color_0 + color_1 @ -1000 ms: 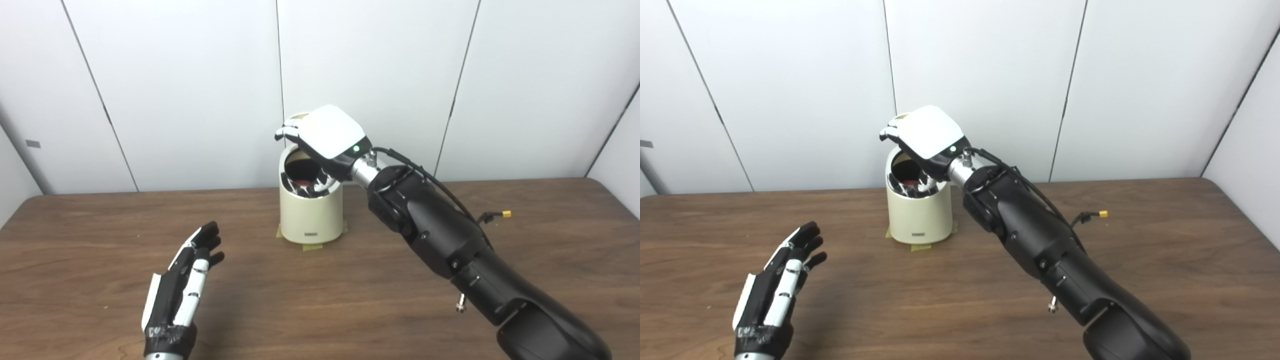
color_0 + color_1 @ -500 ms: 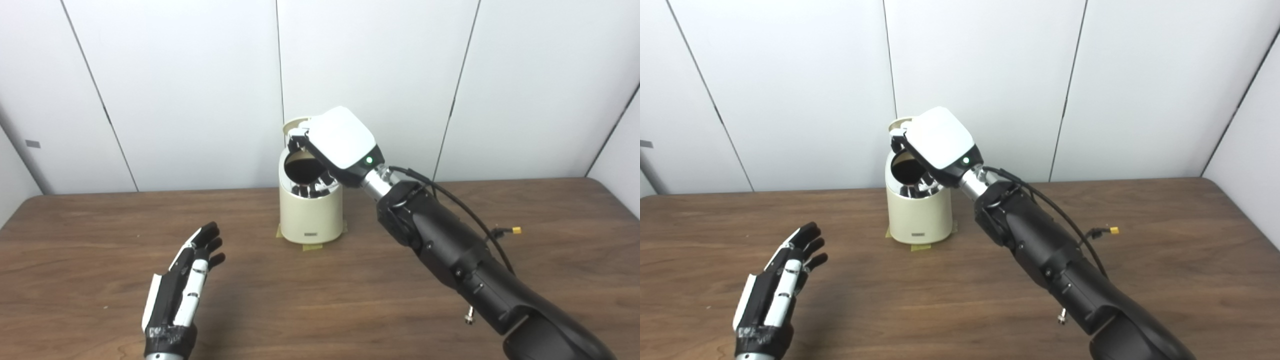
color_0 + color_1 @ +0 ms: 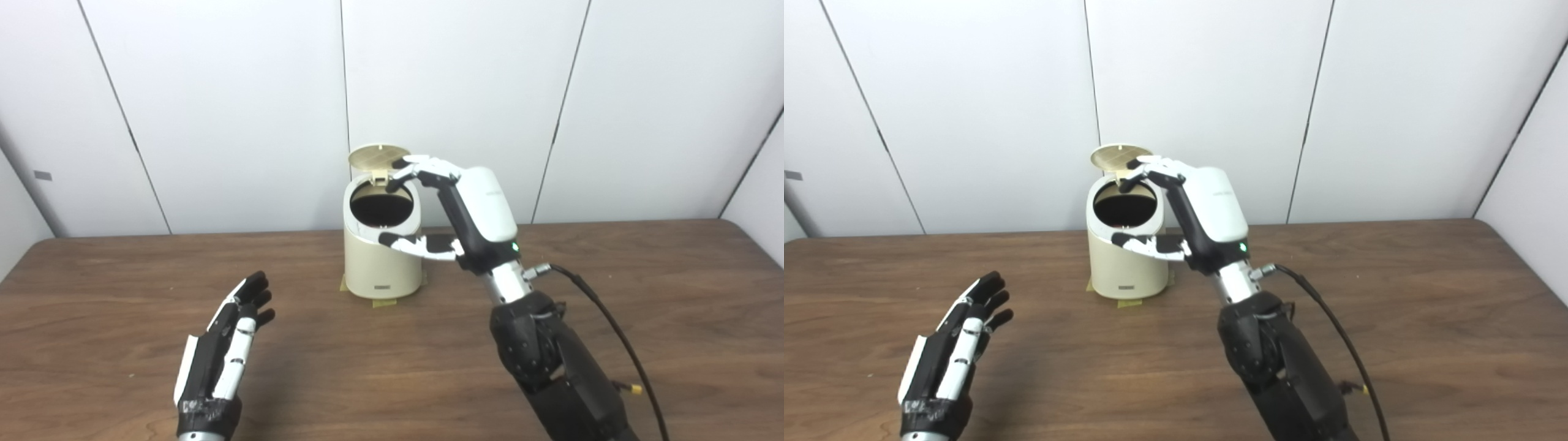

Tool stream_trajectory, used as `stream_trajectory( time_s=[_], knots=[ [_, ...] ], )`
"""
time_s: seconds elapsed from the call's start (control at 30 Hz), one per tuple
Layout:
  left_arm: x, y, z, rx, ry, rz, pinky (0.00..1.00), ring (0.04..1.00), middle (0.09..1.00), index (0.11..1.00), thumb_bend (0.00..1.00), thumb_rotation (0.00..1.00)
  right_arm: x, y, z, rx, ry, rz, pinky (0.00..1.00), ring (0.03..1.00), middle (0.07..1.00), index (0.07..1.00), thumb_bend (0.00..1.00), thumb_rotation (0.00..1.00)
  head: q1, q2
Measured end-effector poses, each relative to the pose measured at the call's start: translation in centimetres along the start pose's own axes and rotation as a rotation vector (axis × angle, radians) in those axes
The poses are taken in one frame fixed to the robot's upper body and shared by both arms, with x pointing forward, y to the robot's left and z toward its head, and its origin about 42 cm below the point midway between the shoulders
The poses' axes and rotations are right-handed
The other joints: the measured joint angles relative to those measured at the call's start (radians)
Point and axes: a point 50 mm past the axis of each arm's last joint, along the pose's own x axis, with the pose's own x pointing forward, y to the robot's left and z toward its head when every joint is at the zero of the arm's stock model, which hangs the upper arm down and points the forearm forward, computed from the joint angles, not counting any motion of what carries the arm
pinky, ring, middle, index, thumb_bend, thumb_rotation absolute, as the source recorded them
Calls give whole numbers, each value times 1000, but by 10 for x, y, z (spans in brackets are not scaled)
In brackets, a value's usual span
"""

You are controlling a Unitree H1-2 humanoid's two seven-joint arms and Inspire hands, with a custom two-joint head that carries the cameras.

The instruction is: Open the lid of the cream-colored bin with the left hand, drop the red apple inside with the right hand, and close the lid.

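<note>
The wooden table (image 3: 551,288) carries the cream-colored bin (image 3: 381,263), which stands just left of the right hand (image 3: 471,211). This hand is released and holds nothing; its fingertips (image 3: 401,164) are in front of the raised lid (image 3: 378,156) and its thumb is in front of the bin's rim. The apple is not visible in the dark opening. The left hand (image 3: 222,352) rests spread and empty, well apart from the bin.

The bin (image 3: 381,260) stands with its lid (image 3: 378,156) up; the right hand (image 3: 468,211) draws back from the lid, and the left hand (image 3: 223,352) hovers open, near left.
</note>
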Motion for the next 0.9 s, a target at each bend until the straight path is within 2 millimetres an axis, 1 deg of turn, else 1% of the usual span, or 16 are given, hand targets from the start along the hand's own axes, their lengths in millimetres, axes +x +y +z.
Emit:
stream_trajectory(
  time_s=[0.07,0.17,0.2,0.27,0.33,0.37,0.43,0.53,0.63,0.7,0.77,0.83,0.9],
  knots=[
    [0,0,0,2,0,0,855,898,903,871,250,699,-18,-7,-8,65,39,-31,642,789,854,852,419,612,-2,-2],
    [0,0,0,4,0,-1,859,901,900,872,249,712,-44,-12,-22,132,98,-54,676,806,858,859,405,681,0,-5],
    [0,0,0,6,-1,-1,862,902,900,872,248,717,-54,-13,-26,153,124,-57,684,804,848,848,398,684,2,-5],
    [0,0,0,12,-2,-1,865,905,903,874,244,737,-78,-15,-33,198,178,-67,675,785,816,816,347,647,2,-5],
    [0,1,0,16,-2,0,860,901,898,871,243,745,-98,-16,-38,242,217,-77,639,746,772,767,269,627,2,-6],
    [0,1,0,17,-2,0,859,900,897,871,245,743,-106,-17,-39,274,230,-87,633,741,765,755,239,583,3,-6],
    [1,1,0,17,-3,-2,859,901,895,872,252,737,-118,-19,-40,354,255,-107,653,753,772,752,215,535,5,-3],
    [2,1,1,25,-9,-6,848,897,893,875,275,740,-131,-19,-41,402,278,-117,643,739,759,743,203,536,3,0],
    [5,4,4,52,-20,-15,846,894,889,871,269,739,-140,-20,-43,395,298,-106,612,718,747,738,194,541,5,-3],
    [7,7,6,89,-38,-21,838,889,885,861,274,734,-142,-23,-45,381,304,-105,617,724,753,745,172,518,5,-2],
    [16,8,12,109,-67,-28,837,888,881,853,287,731,-143,-25,-47,373,307,-103,622,727,756,748,169,511,11,-3],
    [26,7,19,124,-100,-36,846,888,879,850,299,749,-143,-26,-48,365,306,-101,617,723,752,742,164,513,14,-3],
    [40,5,30,153,-133,-47,885,898,881,855,318,796,-144,-25,-48,357,303,-98,612,722,752,740,161,511,14,-3]
  ],
)
